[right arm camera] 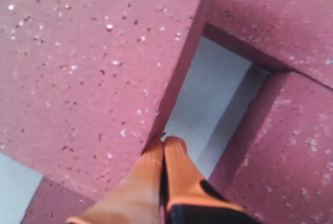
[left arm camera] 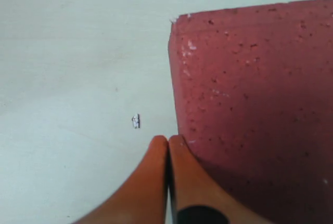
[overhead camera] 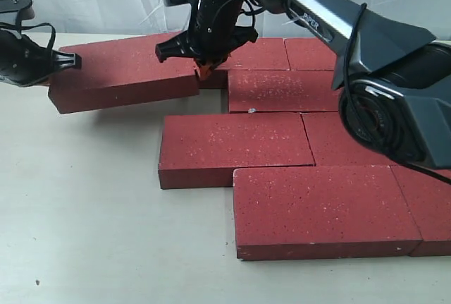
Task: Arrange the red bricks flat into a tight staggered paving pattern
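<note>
The table (overhead camera: 84, 233) is pale and flat. The red bricks (overhead camera: 324, 209) lie on it, all but one, and eight of them show. They are dark red with little white dots.

Closest are two bricks side by side, lying flat and touching. Behind them is a row of two more, moved over to the left, so the joins do not line up. Behind that row one brick shows, and the big black arm hides what is next to it. At the very back two more bricks lie flat and touching.

One loose brick (overhead camera: 123, 71) is far back on the left. It is held up off the table at a slant and is not tight against the others. There is a gap between it and the row in front.

The left gripper (overhead camera: 69, 61) is at the left end of the loose brick. Its orange fingers (left arm camera: 156, 182) are pressed together. It presses on the brick's end, holding it up together with the right gripper.

The right gripper (overhead camera: 204, 70) points down at the right end of the same brick. Its fingers (right arm camera: 140, 182) are pressed together too. Its tips press on the brick's end, holding it up together with the left gripper.
</note>
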Robot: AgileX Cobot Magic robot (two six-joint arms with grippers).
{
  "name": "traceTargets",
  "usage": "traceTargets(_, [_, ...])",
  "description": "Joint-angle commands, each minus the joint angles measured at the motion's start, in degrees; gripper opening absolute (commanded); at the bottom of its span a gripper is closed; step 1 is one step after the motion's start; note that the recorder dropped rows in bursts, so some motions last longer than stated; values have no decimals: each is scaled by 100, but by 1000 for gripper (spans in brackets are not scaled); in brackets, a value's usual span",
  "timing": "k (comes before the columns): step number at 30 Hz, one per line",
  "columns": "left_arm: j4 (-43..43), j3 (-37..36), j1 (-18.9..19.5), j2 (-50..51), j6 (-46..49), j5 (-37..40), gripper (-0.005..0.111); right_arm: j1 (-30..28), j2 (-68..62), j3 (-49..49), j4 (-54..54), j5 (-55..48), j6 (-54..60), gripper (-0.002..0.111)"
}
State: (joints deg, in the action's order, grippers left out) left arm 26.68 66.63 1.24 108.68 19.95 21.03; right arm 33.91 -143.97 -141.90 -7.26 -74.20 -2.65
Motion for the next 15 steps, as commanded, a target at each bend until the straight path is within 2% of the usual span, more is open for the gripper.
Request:
traceTargets(1, [492, 33, -19, 385, -7, -27, 0, 220, -201, -9, -1096, 424, 115, -1])
traceTargets(15, [603, 33, 336, 603, -7, -254, 0, 220, -590, -9, -1485, 424, 296, -1])
